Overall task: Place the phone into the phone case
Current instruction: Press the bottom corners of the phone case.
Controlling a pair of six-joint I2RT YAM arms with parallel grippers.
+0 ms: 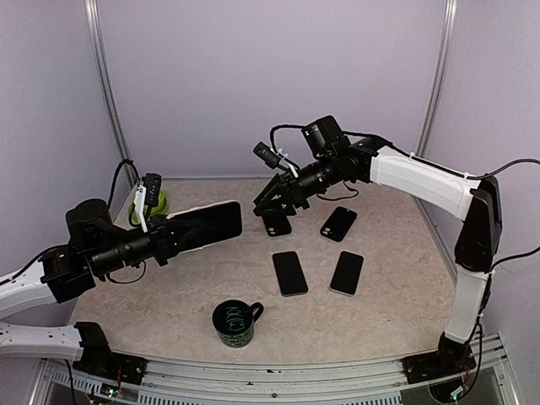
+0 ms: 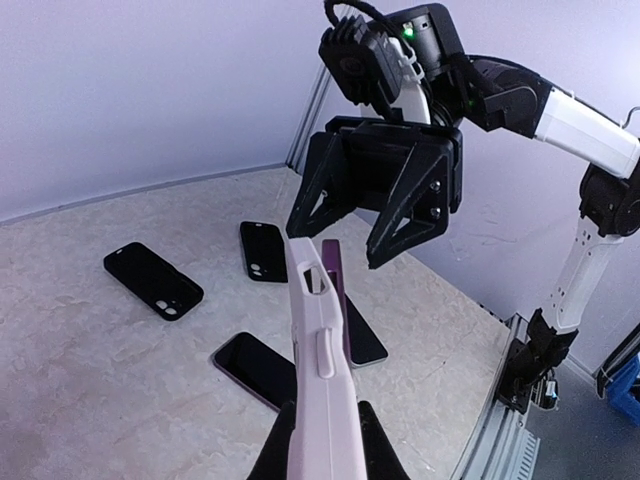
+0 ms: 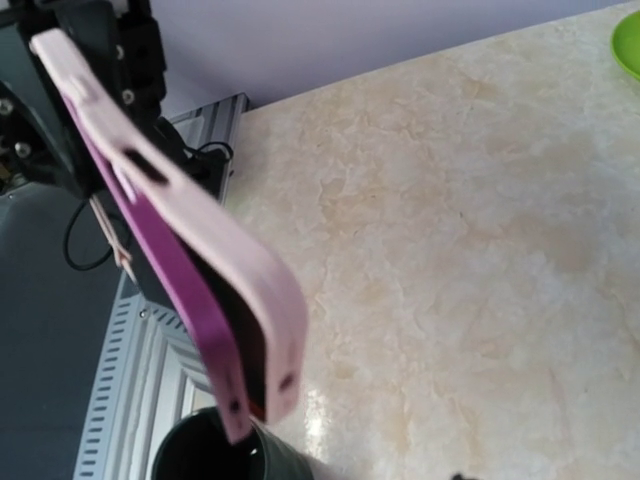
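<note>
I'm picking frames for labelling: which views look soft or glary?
Top external: evenly lit and sharp. Left wrist: the pink case close to the lens is slightly soft, the right end effector behind it crisp. Right wrist: the case is blurred at close range, and the table shows a pale sheen beside the mug.

Marbled table [image 1: 396,304] with two phones [image 1: 289,272] [image 1: 347,272], two black cases [image 1: 276,223] [image 1: 338,223], dark mug [image 1: 234,322], green container [image 1: 156,205].
</note>
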